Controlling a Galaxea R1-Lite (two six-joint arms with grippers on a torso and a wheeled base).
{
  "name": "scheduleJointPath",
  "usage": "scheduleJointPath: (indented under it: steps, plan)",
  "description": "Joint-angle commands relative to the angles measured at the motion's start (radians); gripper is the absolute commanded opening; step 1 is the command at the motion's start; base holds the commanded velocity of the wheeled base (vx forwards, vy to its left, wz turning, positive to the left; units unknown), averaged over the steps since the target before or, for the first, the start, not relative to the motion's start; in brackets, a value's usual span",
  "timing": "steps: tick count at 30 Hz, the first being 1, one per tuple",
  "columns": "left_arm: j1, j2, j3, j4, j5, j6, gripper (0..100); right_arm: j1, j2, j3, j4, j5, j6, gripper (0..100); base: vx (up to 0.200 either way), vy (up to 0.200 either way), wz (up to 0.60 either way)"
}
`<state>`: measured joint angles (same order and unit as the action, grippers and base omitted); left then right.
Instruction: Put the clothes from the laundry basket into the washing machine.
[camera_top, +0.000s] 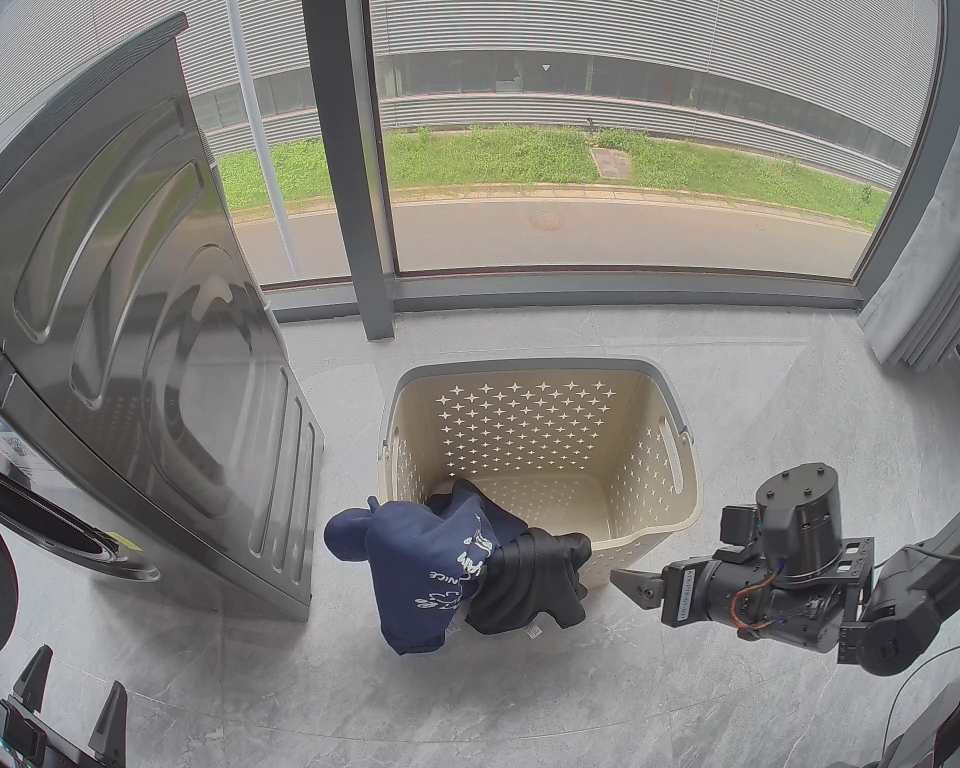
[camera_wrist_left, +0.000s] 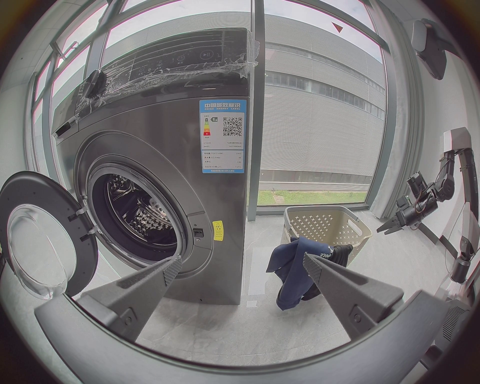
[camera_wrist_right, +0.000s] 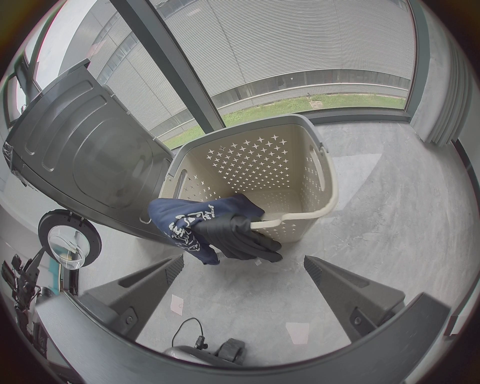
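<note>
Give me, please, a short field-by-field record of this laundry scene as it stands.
laundry basket: cream, upright, beside the washing machine
clothes: navy garment and black garment draped over the basket's near rim, hanging outside
door: swung open
left gripper: open, empty, facing the washing machine
right gripper: open, empty, beside the basket

You have a dark window post (camera_top: 350, 170) rising from the grey stone floor (camera_top: 780, 400). To the right of the post, beyond the glass, you see a paved road (camera_top: 600, 235), behind it a grass strip (camera_top: 520, 155), then a ribbed grey wall (camera_top: 650, 40). Far right of the post hangs a pale curtain (camera_top: 915, 290).
</note>
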<state>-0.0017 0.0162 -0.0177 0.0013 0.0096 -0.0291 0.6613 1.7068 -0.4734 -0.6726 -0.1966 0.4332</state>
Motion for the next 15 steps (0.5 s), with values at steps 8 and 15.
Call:
scheduleJointPath:
  steps: [8, 15]
  plan:
    - [0.000, -0.007, 0.016, 0.000, 0.000, 0.000, 100, 0.026, 0.109, -0.017, -0.065, -0.017, 0.004, 100, 0.000, 0.000, 0.00]
    - [0.000, -0.007, 0.016, 0.000, 0.000, 0.000, 100, 0.037, 0.132, -0.014, -0.061, -0.017, 0.001, 100, 0.000, 0.000, 0.00]
